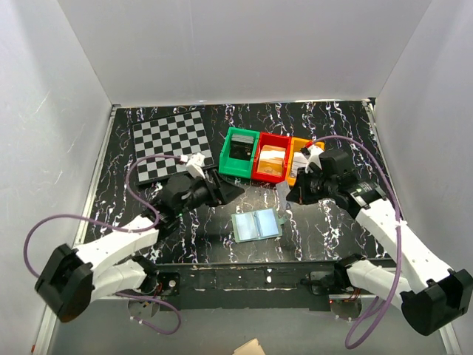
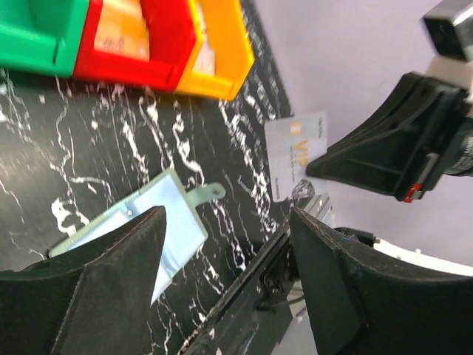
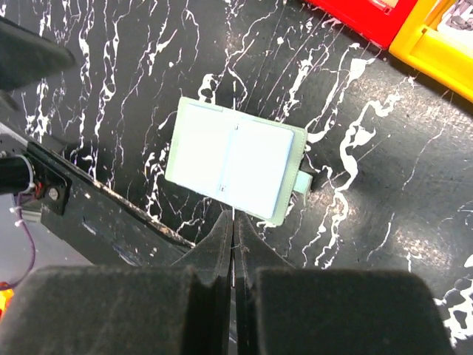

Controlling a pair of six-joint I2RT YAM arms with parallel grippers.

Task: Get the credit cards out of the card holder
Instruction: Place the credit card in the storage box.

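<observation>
1. Found the left tool (image 2: 225, 222) spread wide, with nothing between its black fingers (image 2: 111, 288) and nothing touched.
2. Found the right tool (image 3: 233, 229) pressed together on a credit card (image 2: 292, 151), pinched by one edge (a pale card with gold "VIP" lettering, legible from the left wrist view). Saw only a thin edge-on line of it between the fingers from the right wrist view.
3. Saw that card held fully out of the card holder (image 1: 256, 224) and apart from it.
4. Located the card holder lying open and flat on the black marbled tabletop (image 1: 199, 237), light blue inside facing up, snap tab (image 3: 304, 180) sticking out from one side.
5. Placed it between the two arms, nearer the bases than both tools and touched by neither. From the right wrist view, saw it just beyond the closed fingertips. From the left wrist view, saw it partly hidden behind one finger of the spread tool.
6. Could not tell whether any cards sat in its pockets.
7. Noted a green bin (image 1: 238, 151), a red bin (image 1: 271, 159) and a yellow bin (image 1: 299, 154) in a row behind the tools, and a checkerboard (image 1: 171, 144) at the far left.
</observation>
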